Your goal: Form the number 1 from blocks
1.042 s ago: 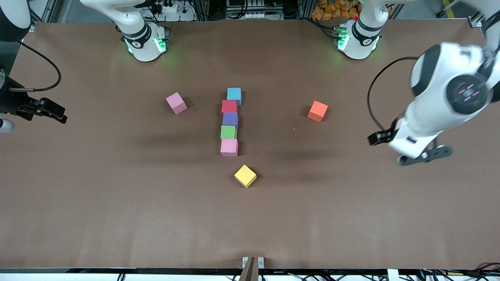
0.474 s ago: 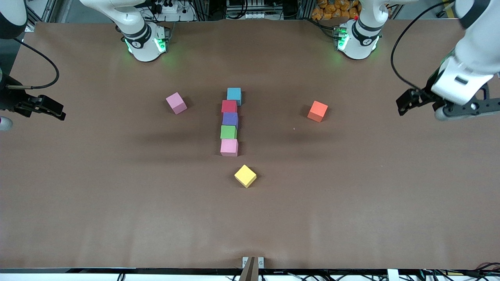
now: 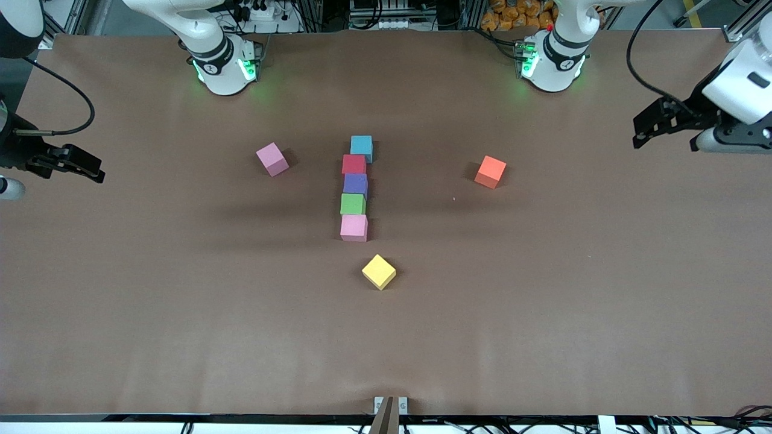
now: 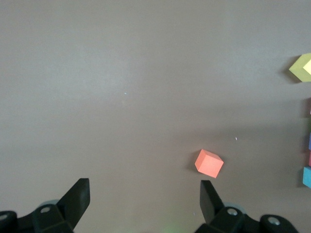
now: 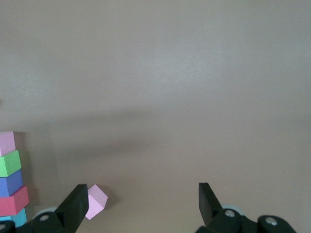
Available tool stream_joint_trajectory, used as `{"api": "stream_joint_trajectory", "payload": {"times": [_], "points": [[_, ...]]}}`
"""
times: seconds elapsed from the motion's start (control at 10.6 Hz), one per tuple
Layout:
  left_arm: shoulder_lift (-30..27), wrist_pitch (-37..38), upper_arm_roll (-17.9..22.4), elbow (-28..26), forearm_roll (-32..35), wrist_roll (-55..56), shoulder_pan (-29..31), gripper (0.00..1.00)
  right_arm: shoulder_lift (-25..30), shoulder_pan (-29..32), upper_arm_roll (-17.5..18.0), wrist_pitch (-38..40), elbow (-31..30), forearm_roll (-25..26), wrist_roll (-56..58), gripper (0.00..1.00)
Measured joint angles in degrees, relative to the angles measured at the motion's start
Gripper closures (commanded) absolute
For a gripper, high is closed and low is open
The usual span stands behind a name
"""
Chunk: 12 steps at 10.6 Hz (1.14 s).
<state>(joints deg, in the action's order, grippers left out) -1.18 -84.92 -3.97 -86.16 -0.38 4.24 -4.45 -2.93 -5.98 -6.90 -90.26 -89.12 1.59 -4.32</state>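
Eight blocks lay on the brown surface (image 3: 543, 313), and none was held. Nearest the front camera sat the yellow block (image 3: 379, 272), turned cornerwise and apart from the others. Just farther from the camera began a straight column of five touching blocks: a pink block (image 3: 354, 228), then the green block (image 3: 353, 204), the purple block (image 3: 356, 183), the red block (image 3: 354, 164), and last the blue block (image 3: 362, 146), which sat slightly offset toward the left arm's end of the surface. A second pink block (image 3: 272, 159) lay alone toward the right arm's end, and the orange block (image 3: 490, 172) lay alone toward the left arm's end, each well apart from the column.

The left gripper (image 3: 648, 126) hung over the surface's edge at the left arm's end, its fingers (image 4: 77, 196) spread wide and empty; the orange block lay ahead of one fingertip, well apart from it. The right gripper (image 3: 84, 169) hung over the edge at the right arm's end, its fingers (image 5: 206, 199) likewise spread with nothing between them. The lone pink block showed just beside one of its fingertips in the right wrist view, with the column farther out to that same side.
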Motion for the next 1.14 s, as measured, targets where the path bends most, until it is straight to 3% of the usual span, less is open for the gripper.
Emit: {"api": "stream_joint_trajectory", "payload": {"times": [0.76, 1.14], "points": [[1.39, 1.23, -0.56, 1.5, 0.0, -0.08, -0.41, 0.0, 0.0, 0.07, 0.2, 0.05, 0.0, -0.03, 0.0, 0.0], [1.39, 1.23, -1.09, 1.6, 0.0, -0.17, -0.56, 0.0, 0.0, 6.04, 7.13, 0.06, 0.0, -0.03, -0.02, 0.0]]}}
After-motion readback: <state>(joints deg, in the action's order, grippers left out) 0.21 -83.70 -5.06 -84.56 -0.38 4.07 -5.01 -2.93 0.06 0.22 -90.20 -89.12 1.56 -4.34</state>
